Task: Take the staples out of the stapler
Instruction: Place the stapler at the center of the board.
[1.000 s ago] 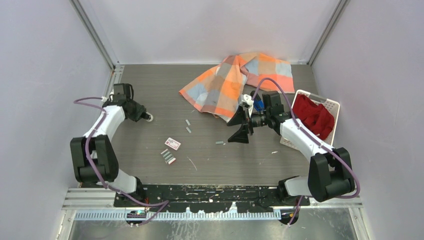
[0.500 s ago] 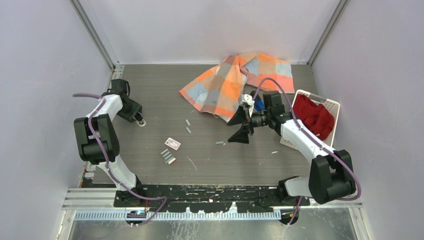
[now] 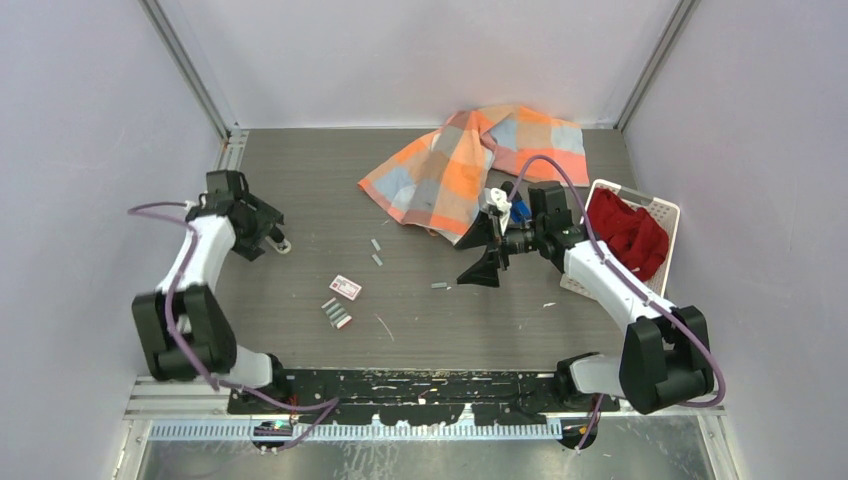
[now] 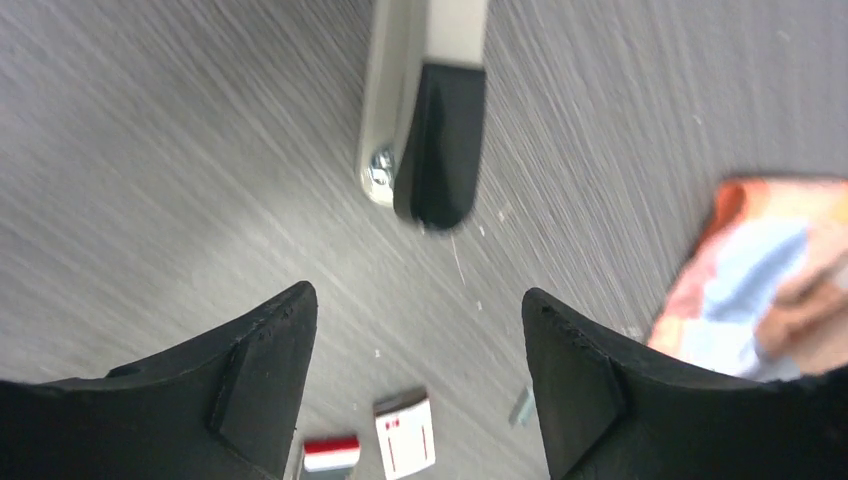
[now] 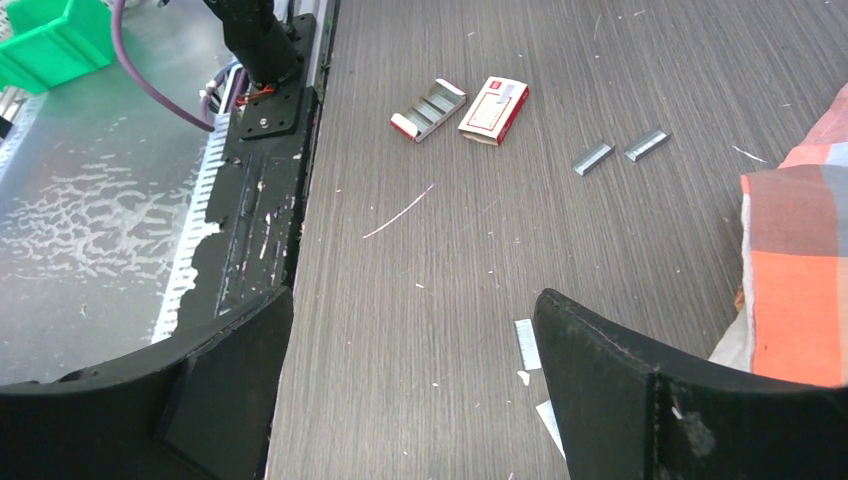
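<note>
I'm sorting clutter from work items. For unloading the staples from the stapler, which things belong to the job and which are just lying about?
Job: stapler; loose staple strips.
Lying about: red-and-white staple packet; checked cloth; white basket holding red cloth.

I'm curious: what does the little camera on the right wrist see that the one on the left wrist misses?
Only the right wrist view shows a green bin, a purple cable and the black mounting plate at the near edge. Only the left wrist view shows a cream-coloured piece with a black tip, lying on the table. Both show that grey wood-grain table, the white-and-red packet, loose staples and the orange checked cloth.
</note>
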Controlling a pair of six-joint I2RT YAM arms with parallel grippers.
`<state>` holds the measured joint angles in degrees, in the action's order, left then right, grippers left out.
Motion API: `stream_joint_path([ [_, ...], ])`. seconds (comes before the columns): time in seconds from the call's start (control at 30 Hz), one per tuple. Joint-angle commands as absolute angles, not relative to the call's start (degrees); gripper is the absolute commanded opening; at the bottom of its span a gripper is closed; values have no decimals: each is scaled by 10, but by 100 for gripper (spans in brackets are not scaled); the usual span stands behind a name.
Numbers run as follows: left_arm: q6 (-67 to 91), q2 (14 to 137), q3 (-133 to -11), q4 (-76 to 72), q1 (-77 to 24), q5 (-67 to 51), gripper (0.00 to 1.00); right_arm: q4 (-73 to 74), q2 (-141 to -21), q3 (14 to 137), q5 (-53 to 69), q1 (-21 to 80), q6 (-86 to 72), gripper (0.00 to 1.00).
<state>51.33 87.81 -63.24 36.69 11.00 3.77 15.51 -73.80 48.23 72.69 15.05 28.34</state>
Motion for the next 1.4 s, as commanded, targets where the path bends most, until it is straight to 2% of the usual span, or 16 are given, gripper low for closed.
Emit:
stream_joint_path([
  [0.0,480,738,-555,320,112,-49,74,176,-714,506,728,146,327,95],
  [0.27,458,529,-336,104,92,-359,70,198,-684,489,731,129,399,95],
  [0.43,475,437,-259,43,74,-414,70,218,-684,484,738,115,440,95],
  [0.73,473,447,-187,7,70,-380,69,250,-698,485,731,105,494,95],
  [1.0,433,486,-201,51,65,-361,66,250,-705,484,725,101,497,95],
  [1.27,371,488,-252,167,-66,-154,65,253,-707,482,719,102,507,95],
  [1.37,371,508,-273,193,-113,-75,55,254,-706,481,720,102,510,95],
])
